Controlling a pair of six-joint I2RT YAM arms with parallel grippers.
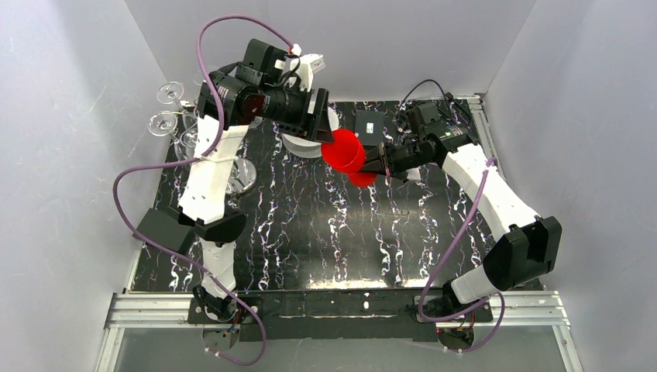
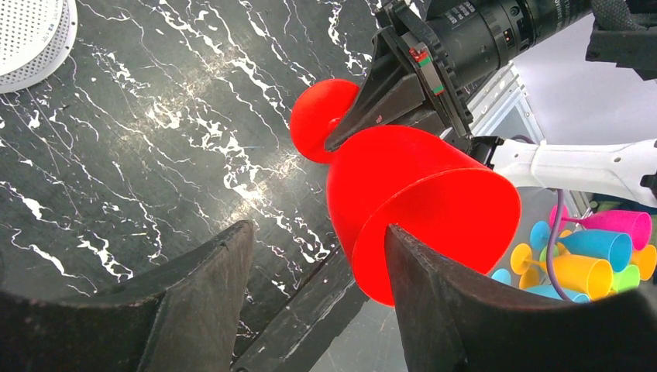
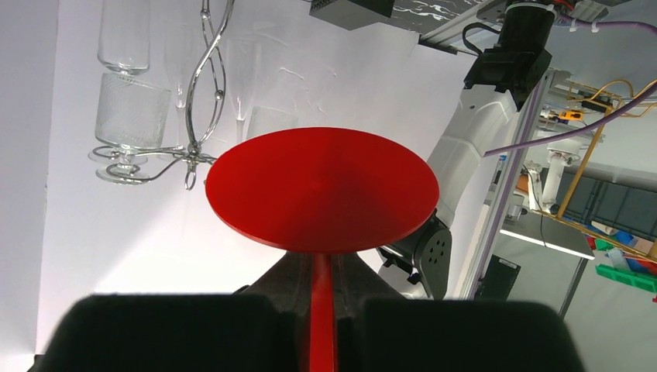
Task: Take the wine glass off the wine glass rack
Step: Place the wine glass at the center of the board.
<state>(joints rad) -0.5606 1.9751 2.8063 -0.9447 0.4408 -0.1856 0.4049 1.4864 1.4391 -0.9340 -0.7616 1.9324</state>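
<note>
Your right claw [image 1: 385,161] grips the red wine glass [image 2: 418,194] by its stem, in the air above the table [image 2: 155,116], well apart from the wine glass rack [image 3: 190,157]. Your left claw [image 2: 318,240] stands half wide around the bowl, not gripping it. I judge this is a handover: close the left gently, then release the right

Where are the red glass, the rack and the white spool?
Red glass [image 2: 418,186]: left wrist view, on its bowl.
Rack [image 1: 246,177]: top view, on its chrome base.
White spool [image 2: 31,31]: left wrist view, on its top face.

Red wine glass [image 1: 342,149] sideways, off rack [image 1: 246,178]
</note>
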